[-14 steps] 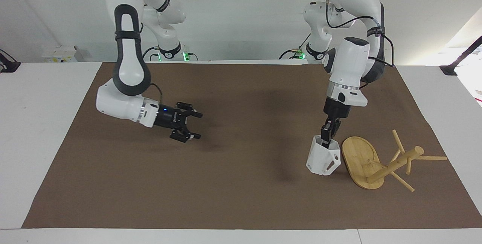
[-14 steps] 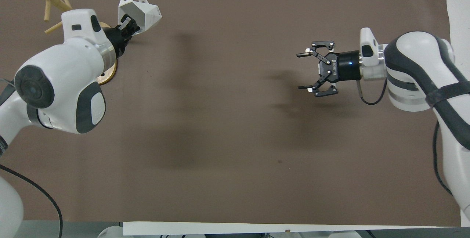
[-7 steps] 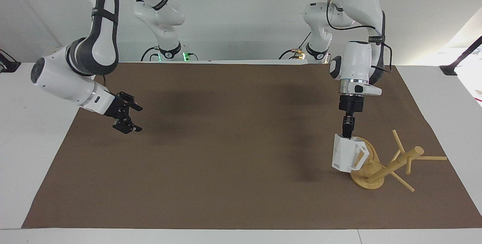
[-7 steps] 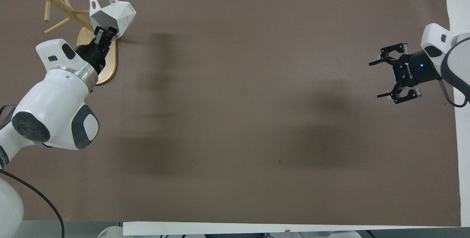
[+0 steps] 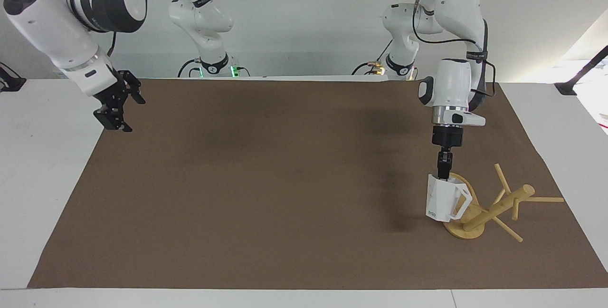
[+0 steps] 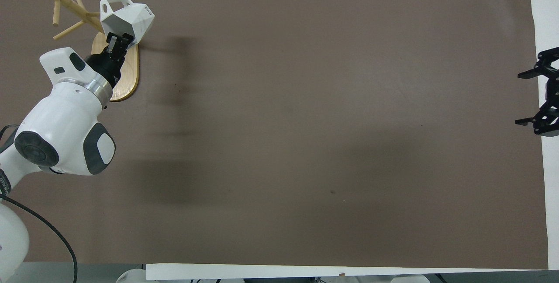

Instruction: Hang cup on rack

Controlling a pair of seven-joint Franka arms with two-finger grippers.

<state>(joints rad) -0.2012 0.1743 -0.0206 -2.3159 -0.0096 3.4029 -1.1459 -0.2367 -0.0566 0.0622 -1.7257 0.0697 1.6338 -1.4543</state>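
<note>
The left claw point(image 5: 443, 173) grips the cup point(image 5: 441, 200) by its rim over the rack point(image 5: 494, 209), which stands upright, near the counter's point(image 5: 266, 179) corner. The right claw point(image 5: 115, 108) hangs released over the counter's opposite end.

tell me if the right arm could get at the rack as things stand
Probably not: the right gripper hangs open over the mat's edge at its own end, while the upright rack stands at the left arm's end.
</note>
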